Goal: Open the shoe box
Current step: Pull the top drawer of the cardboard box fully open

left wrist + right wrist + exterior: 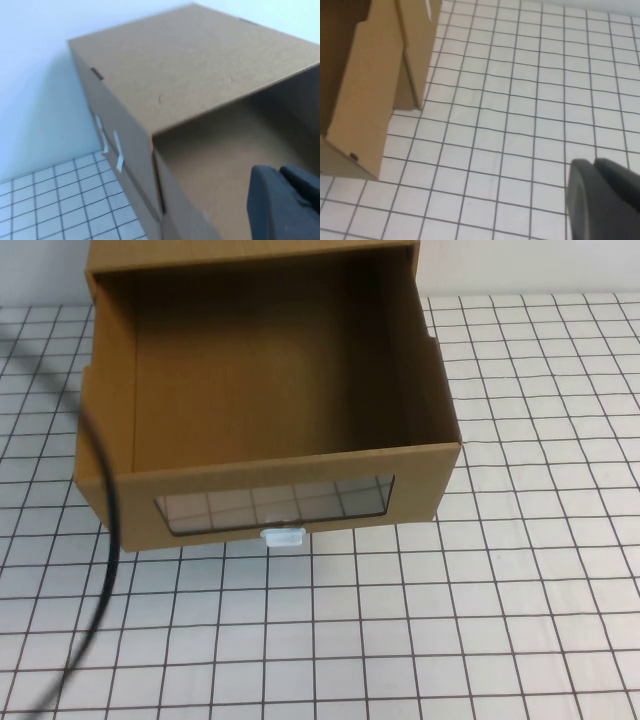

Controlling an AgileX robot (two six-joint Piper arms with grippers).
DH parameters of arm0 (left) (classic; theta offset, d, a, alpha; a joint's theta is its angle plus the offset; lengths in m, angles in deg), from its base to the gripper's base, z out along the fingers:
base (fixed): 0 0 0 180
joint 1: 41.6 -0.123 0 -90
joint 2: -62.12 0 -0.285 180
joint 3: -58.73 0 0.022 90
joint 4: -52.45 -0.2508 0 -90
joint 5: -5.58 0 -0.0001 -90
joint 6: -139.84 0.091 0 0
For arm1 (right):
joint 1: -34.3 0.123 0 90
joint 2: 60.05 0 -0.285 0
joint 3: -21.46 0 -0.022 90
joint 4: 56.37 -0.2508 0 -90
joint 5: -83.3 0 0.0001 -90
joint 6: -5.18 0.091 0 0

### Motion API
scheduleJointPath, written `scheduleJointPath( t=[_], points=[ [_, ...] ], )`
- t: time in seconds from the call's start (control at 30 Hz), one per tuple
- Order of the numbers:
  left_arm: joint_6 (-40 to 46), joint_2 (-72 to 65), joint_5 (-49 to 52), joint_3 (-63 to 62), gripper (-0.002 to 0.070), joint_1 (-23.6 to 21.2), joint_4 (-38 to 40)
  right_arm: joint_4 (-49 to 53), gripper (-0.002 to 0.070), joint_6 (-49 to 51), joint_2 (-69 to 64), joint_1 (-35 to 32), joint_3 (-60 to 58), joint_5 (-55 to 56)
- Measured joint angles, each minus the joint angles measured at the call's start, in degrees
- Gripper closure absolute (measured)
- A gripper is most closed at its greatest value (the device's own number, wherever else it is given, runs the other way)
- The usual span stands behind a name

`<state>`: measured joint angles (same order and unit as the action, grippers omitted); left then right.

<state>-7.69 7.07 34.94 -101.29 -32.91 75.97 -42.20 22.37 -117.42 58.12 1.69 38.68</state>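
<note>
The brown cardboard shoe box stands at the back of the table, and its drawer is slid out toward me, showing a bare brown inside. The drawer front carries a clear window and a small white pull tab. Neither gripper shows in the high view. In the left wrist view my left gripper hovers shut over the open drawer, beside the box top, and holds nothing. In the right wrist view my right gripper is shut and empty above the table, away from the box corner.
A black cable crosses the left side of the high view, in front of the drawer's left corner. The white table with a grid pattern spreads in front of and to the right of the box. A pale wall rises behind the box.
</note>
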Motion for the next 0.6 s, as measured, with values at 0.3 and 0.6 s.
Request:
scheduleJointPath(
  t=[0.3,0.6],
  points=[
    [2.4,30.5,-9.5,29.8,0.0677,0.0,2.4,-3.1,0.0689,-0.2,20.9,0.0,-21.7,11.8],
    [2.4,47.8,-8.9,47.1,0.0677,0.0,7.9,-7.4,0.0689,-0.2,38.5,0.0,-36.3,15.9]
  ],
)
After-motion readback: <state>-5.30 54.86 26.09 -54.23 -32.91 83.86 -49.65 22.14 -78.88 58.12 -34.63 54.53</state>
